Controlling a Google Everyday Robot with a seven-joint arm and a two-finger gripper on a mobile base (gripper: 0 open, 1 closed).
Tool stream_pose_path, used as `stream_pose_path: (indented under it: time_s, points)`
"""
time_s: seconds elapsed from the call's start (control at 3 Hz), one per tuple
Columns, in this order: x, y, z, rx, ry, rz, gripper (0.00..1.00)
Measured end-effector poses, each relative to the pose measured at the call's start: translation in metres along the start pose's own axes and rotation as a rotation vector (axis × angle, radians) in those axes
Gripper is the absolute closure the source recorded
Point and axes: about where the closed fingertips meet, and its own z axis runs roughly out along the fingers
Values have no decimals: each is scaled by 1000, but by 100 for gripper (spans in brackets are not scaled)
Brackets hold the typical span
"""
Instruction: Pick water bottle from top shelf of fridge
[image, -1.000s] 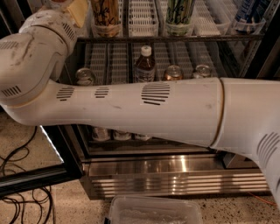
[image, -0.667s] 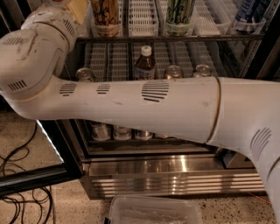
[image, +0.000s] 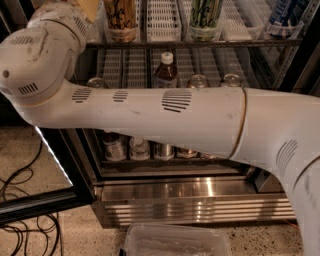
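- Camera view: the big white arm (image: 175, 115) lies across the middle and bends up at 10 o'clock.
- The gripper is out of sight, past the top edge near 11 o'clock. I cannot tell if it is open or closed.
- The water bottle (image: 283, 16) stands at 12 o'clock on the middle shelf of the fridge (image: 200, 200), well apart from where the arm goes up.
- The arm could bump the tall drink (image: 121, 20) next to it and knock it over, or grab the wrong thing.
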Motion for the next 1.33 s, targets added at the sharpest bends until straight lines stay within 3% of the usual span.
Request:
stream_pose_path:
  time_s: [0.67,1.0,1.33]
  points:
    - [0,0,0,0,0,0,80]
    - [-6,-6,-1,-1,-5,-35,100]
    - [-26,-25,-2,-2,-40,-32,100]
